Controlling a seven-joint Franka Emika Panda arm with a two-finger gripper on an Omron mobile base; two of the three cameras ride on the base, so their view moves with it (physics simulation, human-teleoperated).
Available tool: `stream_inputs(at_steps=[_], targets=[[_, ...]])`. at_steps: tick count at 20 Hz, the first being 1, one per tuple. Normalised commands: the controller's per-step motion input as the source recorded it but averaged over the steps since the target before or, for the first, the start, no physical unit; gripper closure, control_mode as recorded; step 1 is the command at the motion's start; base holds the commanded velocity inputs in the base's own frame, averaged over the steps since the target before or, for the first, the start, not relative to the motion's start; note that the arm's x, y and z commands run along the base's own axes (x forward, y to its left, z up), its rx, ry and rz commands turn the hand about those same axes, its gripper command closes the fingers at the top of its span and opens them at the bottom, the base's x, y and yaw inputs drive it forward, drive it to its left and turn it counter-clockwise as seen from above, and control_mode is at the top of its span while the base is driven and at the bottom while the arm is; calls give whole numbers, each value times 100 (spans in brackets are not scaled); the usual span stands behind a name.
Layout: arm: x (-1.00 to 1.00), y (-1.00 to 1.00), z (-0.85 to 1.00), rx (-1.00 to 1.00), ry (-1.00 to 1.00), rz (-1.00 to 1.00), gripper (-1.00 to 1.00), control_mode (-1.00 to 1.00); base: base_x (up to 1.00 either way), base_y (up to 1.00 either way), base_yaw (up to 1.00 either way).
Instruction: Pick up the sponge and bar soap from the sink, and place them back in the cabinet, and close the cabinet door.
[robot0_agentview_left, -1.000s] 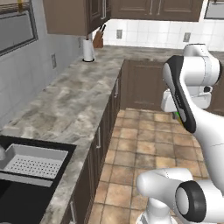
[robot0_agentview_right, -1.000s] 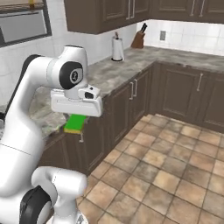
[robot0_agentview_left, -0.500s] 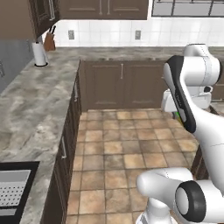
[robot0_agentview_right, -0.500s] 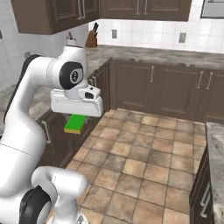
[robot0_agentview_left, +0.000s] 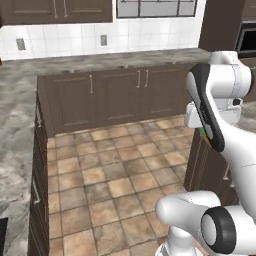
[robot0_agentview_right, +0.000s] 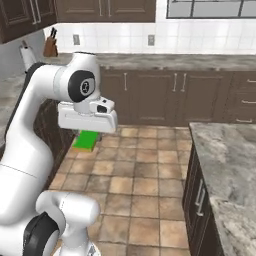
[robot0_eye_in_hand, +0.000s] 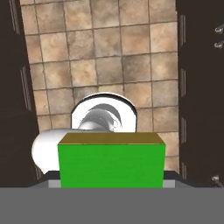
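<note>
Green-topped sponge (robot0_agentview_right: 85, 140) hangs clamped in the gripper (robot0_agentview_right: 86, 134), jaws closed on it, at about 7 o'clock under the white hand, above the tan tile floor (robot0_agentview_right: 145, 175). Grey marbled counter (robot0_agentview_right: 230, 160) sits at 3 o'clock.

the white arm (robot0_agentview_left: 215, 115) rises at the right, its upper link bent across dark lower cabinets (robot0_agentview_left: 115, 95). a sliver of green (robot0_agentview_left: 204, 134) shows just under the wrist housing. a grey marbled bench (robot0_agentview_left: 15, 130) runs along the left and the back wall. brown floor tiles (robot0_agentview_left: 115, 175) lie between. a window (robot0_agentview_left: 155, 7) sits above white wall tiles (robot0_agentview_left: 75, 42).
</note>
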Motion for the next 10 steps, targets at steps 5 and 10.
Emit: stream_inputs(at_steps=[5, 10], targets=[[0, 0, 0, 0, 0, 0, 100, 100, 0, 0, -48], [0, 0, 0, 0, 0, 0, 100, 100, 0, 0, -47]])
